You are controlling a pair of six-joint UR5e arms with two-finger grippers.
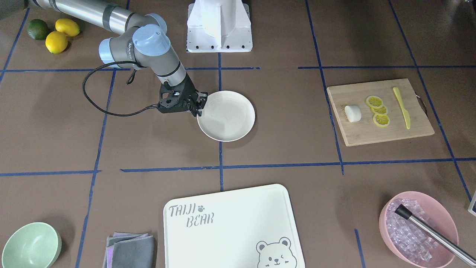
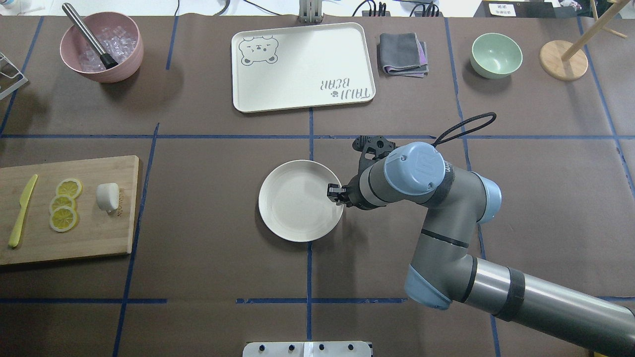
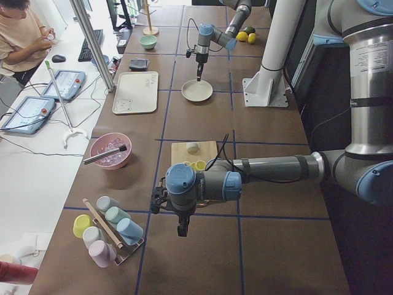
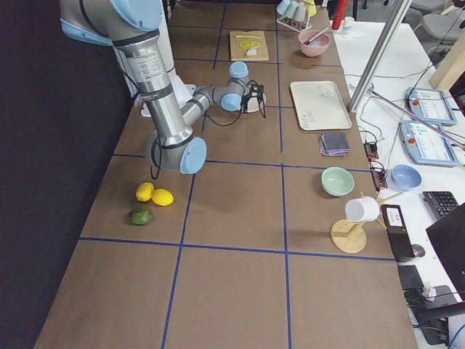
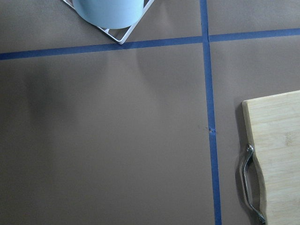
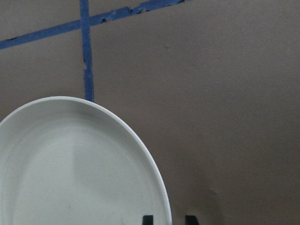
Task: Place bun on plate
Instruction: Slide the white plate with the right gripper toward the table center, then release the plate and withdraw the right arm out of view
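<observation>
1. Front-facing view: the bun (image 1: 352, 113) lies on the wooden board (image 1: 390, 132), well apart from the plate (image 1: 230, 119). The right gripper (image 1: 197, 109) sits at the plate's rim and holds no bun. We judge that a sideways move from here could drag the plate.
2. Overhead view: lemon slices (image 2: 64, 203) lie just beside the bun, so a loose approach might catch a slice instead.
3. Left-end view: the left gripper (image 3: 181, 228) hangs over bare table (image 3: 276, 246) near the board. We cannot tell whether it is open or closed.
4. Right-end view: the right arm hides most of the plate, so we see no further risk here.
5. Left wrist view: only the board's corner shows, and no bun. A descent here would meet the table.
6. Right wrist view: the fingertips (image 6: 147, 219) stand apart astride the rim, but this gripper is barely open. We judge that a careless lift could tip the plate.
</observation>
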